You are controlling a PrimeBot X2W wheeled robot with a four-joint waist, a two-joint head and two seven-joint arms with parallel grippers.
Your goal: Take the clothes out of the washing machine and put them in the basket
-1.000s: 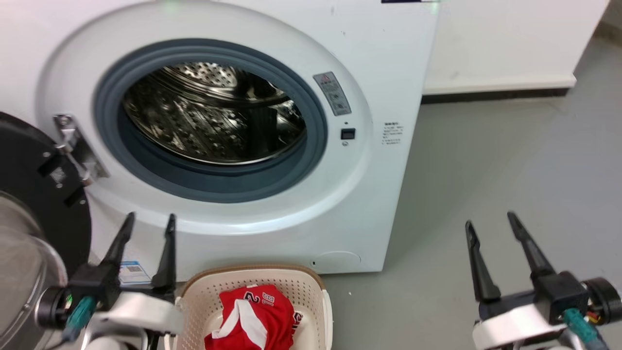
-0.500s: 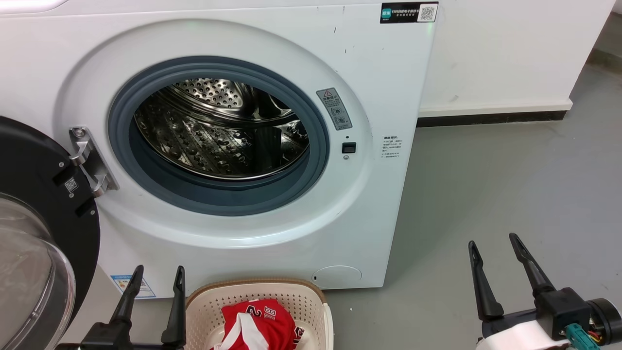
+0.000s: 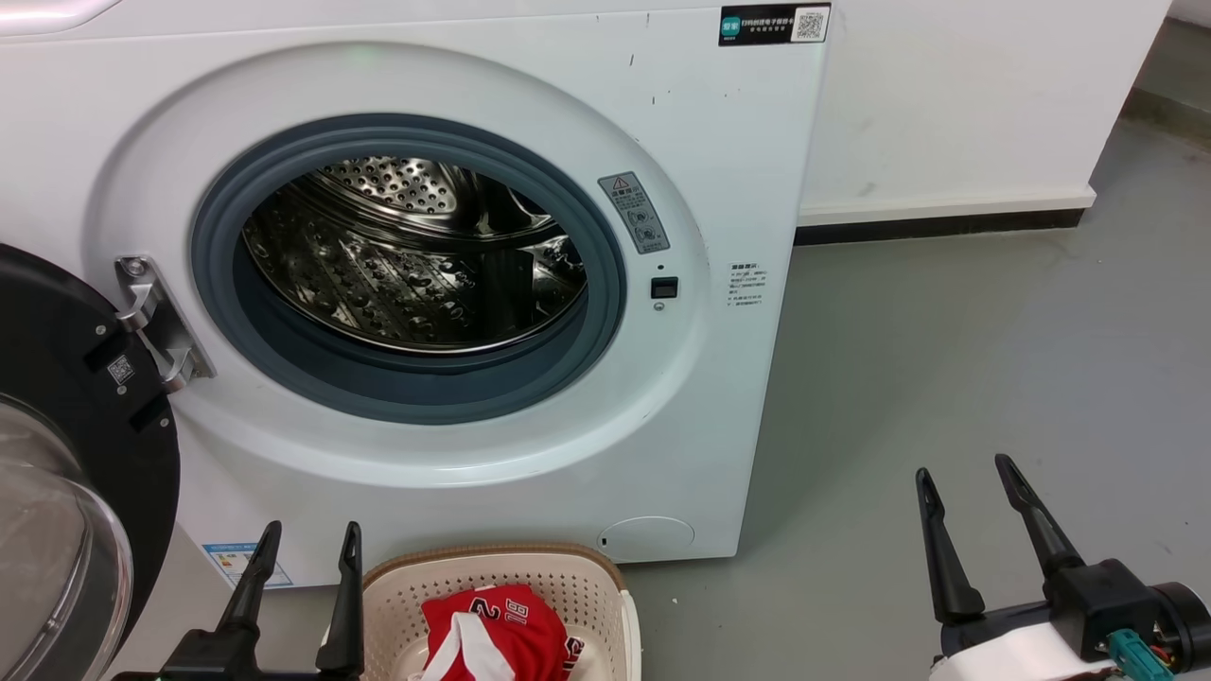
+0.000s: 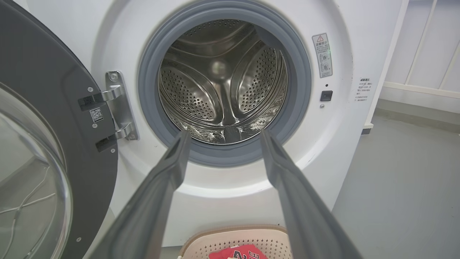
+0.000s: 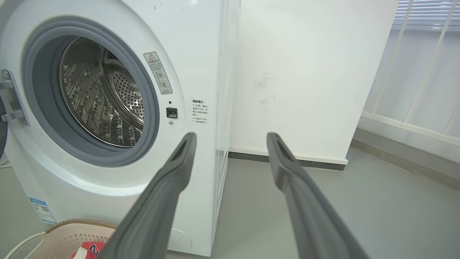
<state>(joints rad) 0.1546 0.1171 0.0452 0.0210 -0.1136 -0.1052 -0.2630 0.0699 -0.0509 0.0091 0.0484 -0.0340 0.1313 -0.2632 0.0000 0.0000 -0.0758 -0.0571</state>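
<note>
- Left gripper (image 3: pixel 312 530) hangs low in front of the washing machine (image 3: pixel 728 397), fingers spread, holding nothing.
- Right gripper (image 3: pixel 962 468) hovers over the grey floor (image 3: pixel 946 331), off to the machine's right, fingers parted and empty too.
- Red jersey (image 3: pixel 492 626) lies crumpled in the basket (image 3: pixel 492 553), just right of the left fingers and well apart from the right ones.
- Steel drum (image 3: pixel 407 274) gapes, door (image 3: pixel 66 378) swung wide.

Left gripper (image 3: pixel 312 530): low at the lower left of the head view. Its two long dark fingers (image 4: pixel 156 194) point up and forward, spread apart.

Right gripper (image 3: pixel 962 470): at the lower right, well apart from the left gripper. Its fingers (image 5: pixel 298 194) are likewise spread and lean slightly leftward.

Right wrist: pale forearm (image 3: pixel 1003 657) under a black mount, with a teal connector (image 3: pixel 1131 653) at the side.
</note>
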